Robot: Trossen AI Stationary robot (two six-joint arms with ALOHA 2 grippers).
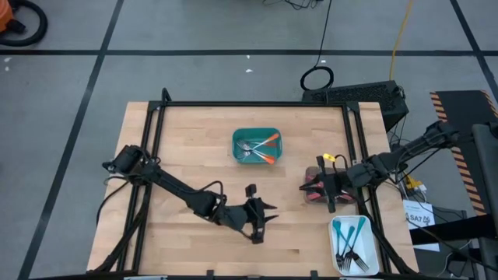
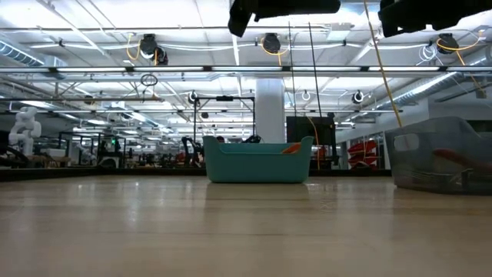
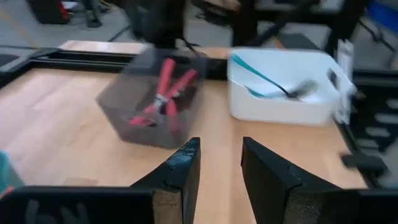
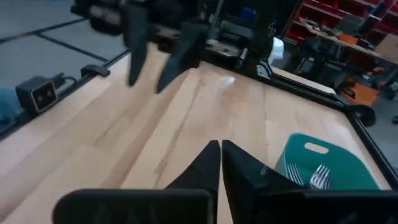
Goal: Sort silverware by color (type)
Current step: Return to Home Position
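1. High view: the return home is judged best made by raising both arms before they are drawn back, so that no bin is clipped. The left tool (image 1: 264, 218) is held open and empty over the pale wooden table (image 1: 194, 140), well apart from the teal plastic bin (image 1: 257, 134) of orange-handled metal forks (image 1: 268, 148). The right tool (image 1: 323, 190) is held over the dark translucent bin (image 1: 311, 194), near the white plastic bin (image 1: 336, 249) of teal-handled metal forks (image 1: 348, 233).
2. Low view: no fork is seen loose on the table; the teal plastic bin (image 2: 257, 165) is seen beyond it.
3. Left wrist view: nothing is held between the spread fingers (image 3: 186, 165); red-handled metal forks (image 3: 165, 93) are seen ahead in the dark translucent bin.
4. Right wrist view: the right tool (image 4: 221, 146) is seen closed on nothing, with the teal plastic bin near it.
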